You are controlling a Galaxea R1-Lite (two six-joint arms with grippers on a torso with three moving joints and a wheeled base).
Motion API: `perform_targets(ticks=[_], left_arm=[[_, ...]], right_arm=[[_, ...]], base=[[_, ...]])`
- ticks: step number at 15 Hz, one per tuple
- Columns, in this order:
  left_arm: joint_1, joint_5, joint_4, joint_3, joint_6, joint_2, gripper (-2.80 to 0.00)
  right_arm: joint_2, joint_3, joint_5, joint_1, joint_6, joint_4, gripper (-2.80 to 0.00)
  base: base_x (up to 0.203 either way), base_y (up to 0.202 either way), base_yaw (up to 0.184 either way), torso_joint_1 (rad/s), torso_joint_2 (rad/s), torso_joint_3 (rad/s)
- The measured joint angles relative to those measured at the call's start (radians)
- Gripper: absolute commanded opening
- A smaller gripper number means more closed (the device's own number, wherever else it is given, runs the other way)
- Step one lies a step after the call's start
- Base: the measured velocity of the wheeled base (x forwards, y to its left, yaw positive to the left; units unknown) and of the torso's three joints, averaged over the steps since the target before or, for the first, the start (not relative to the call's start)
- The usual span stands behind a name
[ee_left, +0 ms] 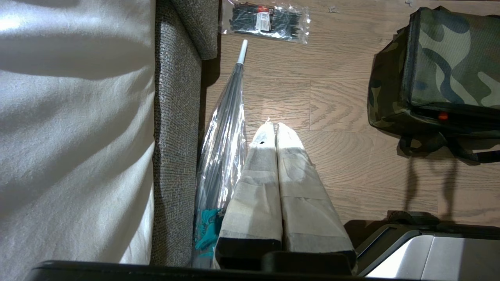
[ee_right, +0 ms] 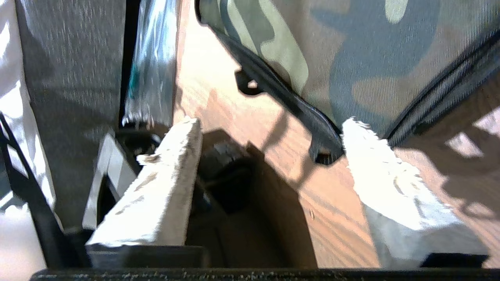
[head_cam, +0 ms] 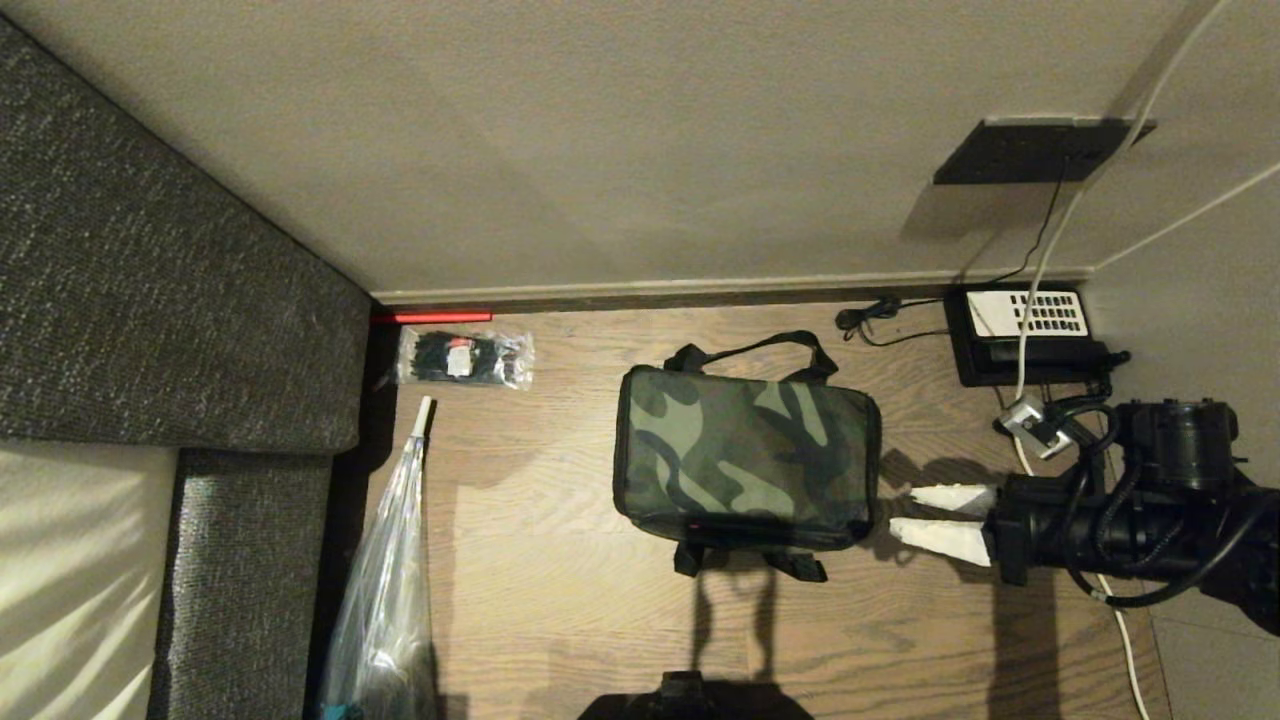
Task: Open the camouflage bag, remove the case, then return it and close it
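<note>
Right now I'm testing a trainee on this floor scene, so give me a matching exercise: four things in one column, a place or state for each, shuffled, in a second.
Things:
1. camouflage bag
2. right gripper
3. left gripper
4. packet of black ties

Places or states:
A. shut, near the folded umbrella
B. open, just beside the bag
C. by the skirting, next to the sofa
D. closed, mid-floor

Pairs: 1-D, 2-B, 3-A, 4-C
</note>
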Motion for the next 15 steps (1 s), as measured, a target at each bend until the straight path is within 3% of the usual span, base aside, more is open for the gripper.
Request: perform_targets(ticks=[6, 7, 11, 15], left_arm=[[0.000, 0.000, 0.000, 0.000, 0.000, 0.000, -2.80], [0.000, 0.000, 0.000, 0.000, 0.000, 0.000, -2.80], [0.000, 0.000, 0.000, 0.000, 0.000, 0.000, -2.80], [0.000, 0.000, 0.000, 0.000, 0.000, 0.000, -2.80]], right_arm=[[-0.163, 0.000, 0.005, -0.030, 0.004, 0.232, 0.00], [-0.182, 0.007, 0.007, -0.030, 0.006, 0.249, -2.80], [-0.278, 0.046, 0.038, -0.031, 0.044, 0.323, -2.80], [-0.413, 0.068, 0.039, -0.027, 0.053, 0.483, -2.80]], base=[[0.000, 0.000, 0.000, 0.000, 0.00, 0.000], [0.000, 0.000, 0.000, 0.000, 0.00, 0.000], [0.000, 0.000, 0.000, 0.000, 0.00, 0.000], [0.000, 0.000, 0.000, 0.000, 0.00, 0.000]])
